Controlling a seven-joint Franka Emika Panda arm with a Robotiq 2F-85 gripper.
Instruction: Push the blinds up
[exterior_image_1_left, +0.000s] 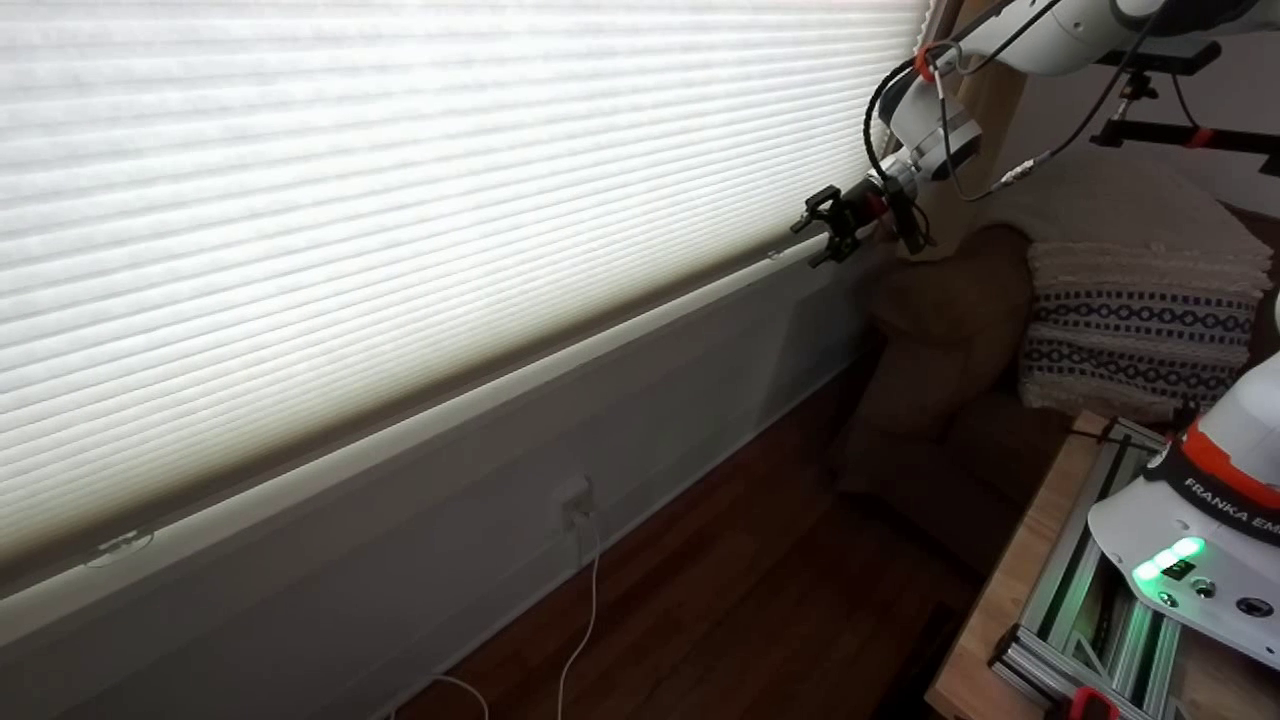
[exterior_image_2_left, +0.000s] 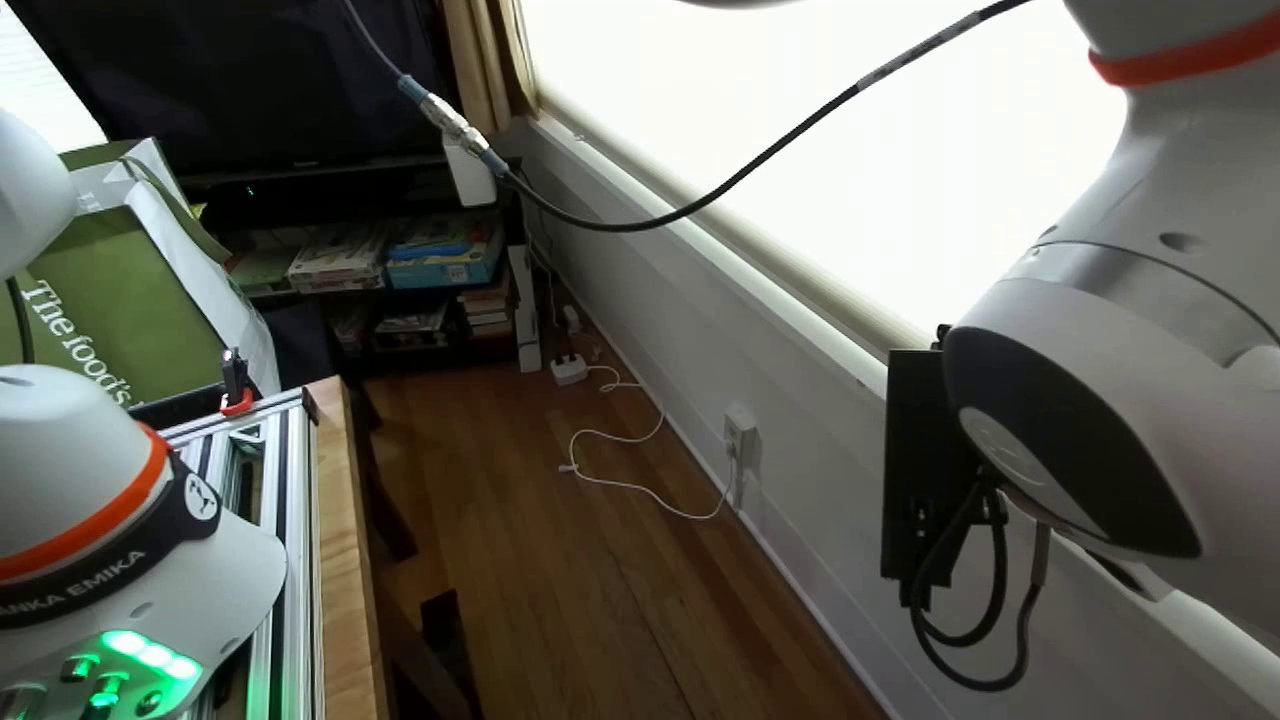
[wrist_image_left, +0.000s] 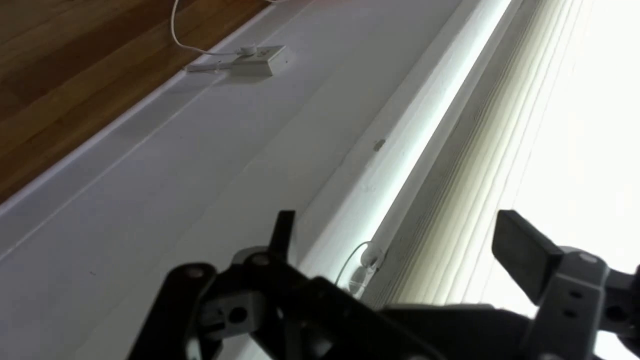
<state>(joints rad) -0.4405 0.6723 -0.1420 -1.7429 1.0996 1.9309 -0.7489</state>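
The off-white pleated blinds (exterior_image_1_left: 450, 200) hang low across the window in both exterior views (exterior_image_2_left: 820, 130). Their pale bottom rail (wrist_image_left: 425, 180) lies close along the white sill (wrist_image_left: 395, 160), with a bright strip of light beside it. A clear tab (wrist_image_left: 367, 262) sits on the rail near my gripper. My gripper (exterior_image_1_left: 808, 244) is open and empty at the blinds' far end. In the wrist view my fingers (wrist_image_left: 395, 217) stand wide apart, one on the sill and wall side, one before the pleats (wrist_image_left: 480, 200). In an exterior view the arm (exterior_image_2_left: 1080, 420) hides my fingers.
A wall outlet (exterior_image_1_left: 577, 500) with a white cable is below the sill. A brown sofa (exterior_image_1_left: 930, 400) with a patterned cushion (exterior_image_1_left: 1140, 330) stands near the arm. The robot base stands on a wooden table (exterior_image_1_left: 990, 640). A shelf unit (exterior_image_2_left: 440, 340) stands at the far wall.
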